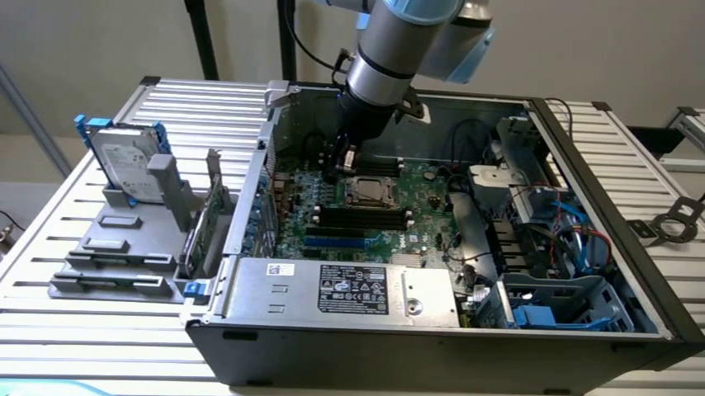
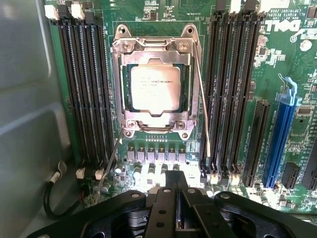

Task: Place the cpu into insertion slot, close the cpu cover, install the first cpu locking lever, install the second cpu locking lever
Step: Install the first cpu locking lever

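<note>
The cpu [image 2: 154, 88] lies flat in the insertion slot [image 1: 369, 191] on the green motherboard, its silvery top showing. The cpu cover [image 2: 118, 74], a thin silver frame, lies down around it. Two thin wire locking levers stand out from the socket: one [image 2: 204, 109] runs along one side, the other [image 2: 111, 161] slants away from the opposite corner. My gripper [image 2: 176, 181] is shut with nothing in it and hovers just off the socket's edge, apart from the levers. In the exterior view the gripper [image 1: 342, 161] hangs above the board at the socket's left.
Black memory slots [image 2: 84, 89] flank the socket on both sides, with a blue expansion slot [image 2: 280, 139] beyond. The case wall [image 1: 264, 165] stands close by. A silver labelled power supply [image 1: 342, 289] sits at the case front. A hard drive [image 1: 127, 161] rests in a grey holder outside.
</note>
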Motion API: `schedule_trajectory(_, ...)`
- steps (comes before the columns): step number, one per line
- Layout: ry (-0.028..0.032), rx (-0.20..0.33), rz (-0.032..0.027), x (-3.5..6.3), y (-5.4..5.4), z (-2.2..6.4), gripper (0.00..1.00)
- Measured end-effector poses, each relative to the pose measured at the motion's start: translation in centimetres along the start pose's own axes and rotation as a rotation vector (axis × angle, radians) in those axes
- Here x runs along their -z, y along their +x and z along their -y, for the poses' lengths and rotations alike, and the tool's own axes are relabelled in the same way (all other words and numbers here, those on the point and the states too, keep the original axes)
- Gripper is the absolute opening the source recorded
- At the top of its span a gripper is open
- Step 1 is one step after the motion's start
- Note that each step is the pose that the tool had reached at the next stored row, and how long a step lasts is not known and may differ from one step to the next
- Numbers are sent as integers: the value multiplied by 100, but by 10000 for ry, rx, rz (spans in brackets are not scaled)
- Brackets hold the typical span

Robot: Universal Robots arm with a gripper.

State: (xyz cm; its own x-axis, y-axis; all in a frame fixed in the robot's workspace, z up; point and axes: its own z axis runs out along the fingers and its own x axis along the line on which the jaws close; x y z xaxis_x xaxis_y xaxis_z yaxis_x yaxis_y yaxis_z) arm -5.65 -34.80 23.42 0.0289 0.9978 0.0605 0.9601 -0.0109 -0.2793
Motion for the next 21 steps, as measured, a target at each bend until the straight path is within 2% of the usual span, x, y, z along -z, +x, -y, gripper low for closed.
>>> schedule_trajectory(3, 0, 4, -12, 73, -2, 80, 11)
schedule_trajectory(7, -7, -99, -107, 78, -5, 157, 11)
schedule_trajectory(15, -61, -913, -379, 65, -6, 199, 11)
schedule_trajectory(21, -113, -1672, -611, 63, -6, 207, 11)
